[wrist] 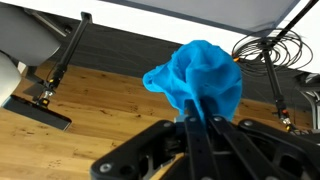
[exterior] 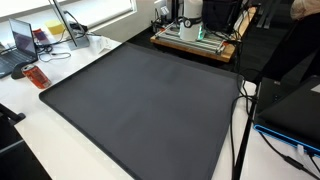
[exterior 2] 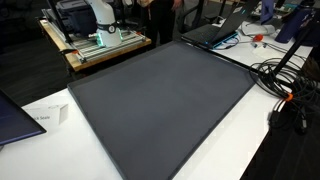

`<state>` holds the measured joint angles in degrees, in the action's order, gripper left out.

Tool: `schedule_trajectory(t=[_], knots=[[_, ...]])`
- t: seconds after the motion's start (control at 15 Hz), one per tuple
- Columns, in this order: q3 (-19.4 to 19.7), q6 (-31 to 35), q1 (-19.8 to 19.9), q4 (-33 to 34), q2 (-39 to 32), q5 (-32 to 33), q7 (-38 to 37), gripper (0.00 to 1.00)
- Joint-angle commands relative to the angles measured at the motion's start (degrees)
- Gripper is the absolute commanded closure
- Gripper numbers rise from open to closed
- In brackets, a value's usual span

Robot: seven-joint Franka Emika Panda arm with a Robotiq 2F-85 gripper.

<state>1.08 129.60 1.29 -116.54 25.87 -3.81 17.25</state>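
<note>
One blue cloth (wrist: 200, 75) is the only thing in hand: the end effector (wrist: 193, 120) is clenched on it, with the two jaws drawn together over a fold of fabric. Because only that fold is pinched, the rest of the cloth bunches into a loose, crumpled ball just past the fingertips, touching them and filling the middle of the wrist view. Behind the cloth the wrist view shows a wooden floor (wrist: 100, 115), the dark legs of a stand (wrist: 62, 62) and a coil of black cables (wrist: 265, 48). The end effector seems to be held high above the table, though the angle makes that hard to confirm. Neither the cloth nor the end effector appears in the exterior views. Both of them show a large dark mat (exterior: 140, 100) (exterior 2: 160, 100) lying flat on the white table (exterior: 60, 125) (exterior 2: 250, 145), and the robot's base (exterior: 190, 22) (exterior 2: 100, 20) stands on a wooden platform beyond the mat's far edge. A laptop (exterior: 25, 40) sits off to the side, close to the mat.
</note>
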Motion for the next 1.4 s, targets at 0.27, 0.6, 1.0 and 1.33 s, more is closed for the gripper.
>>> schedule_trajectory(t=[0.27, 0.6, 1.0, 1.33], knots=[[0.14, -0.07, -1.01, 2.33, 4.56, 2.99, -2.62, 0.99], [-0.07, 0.76, -1.9, 4.19, 2.99, 2.81, -2.46, 0.57], [-0.25, -0.11, -2.22, 5.46, 1.7, 3.19, -2.69, 0.16], [-0.1, -1.69, -2.13, 6.83, 0.35, 3.31, -3.07, 0.0]])
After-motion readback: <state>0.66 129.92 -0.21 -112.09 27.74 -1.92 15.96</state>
